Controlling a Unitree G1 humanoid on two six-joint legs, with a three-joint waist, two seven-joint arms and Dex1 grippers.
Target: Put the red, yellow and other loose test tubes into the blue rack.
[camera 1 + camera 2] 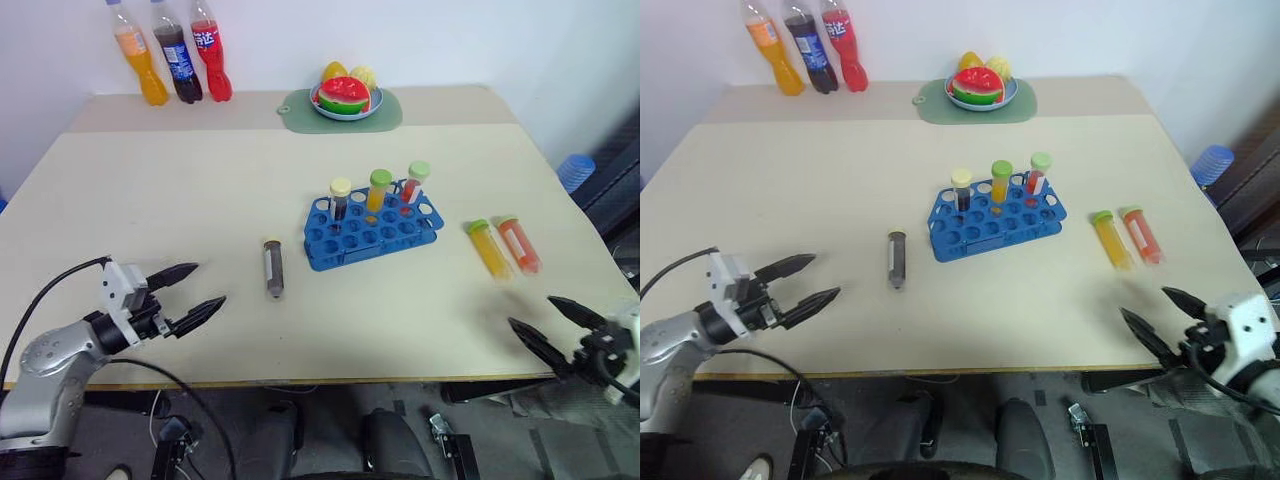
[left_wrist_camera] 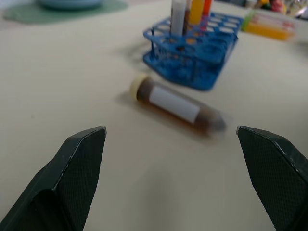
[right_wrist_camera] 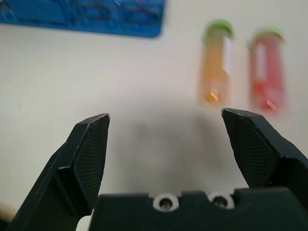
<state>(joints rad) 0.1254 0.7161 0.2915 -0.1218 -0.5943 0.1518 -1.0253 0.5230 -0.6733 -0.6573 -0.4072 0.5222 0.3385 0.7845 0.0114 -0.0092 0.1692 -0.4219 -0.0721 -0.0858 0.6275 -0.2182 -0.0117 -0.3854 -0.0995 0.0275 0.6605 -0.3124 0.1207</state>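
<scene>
The blue rack (image 1: pixel 372 232) sits mid-table with three capped tubes standing in its back row. A brown tube (image 1: pixel 273 266) lies flat to the rack's left. To the rack's right lie a yellow tube (image 1: pixel 489 247) and a red tube (image 1: pixel 520 243), side by side, both with green caps. My left gripper (image 1: pixel 195 294) hovers open over the table's near left part, pointing toward the brown tube (image 2: pixel 175 105) with nothing between its fingers. My right gripper (image 1: pixel 550 326) is open at the near right table edge, short of the yellow tube (image 3: pixel 215 62) and red tube (image 3: pixel 266 67).
Three soda bottles (image 1: pixel 175 52) stand at the far left corner. A plate of toy fruit (image 1: pixel 346 97) rests on a green mat at the far middle. A blue object (image 1: pixel 575 170) sits off the table's right side.
</scene>
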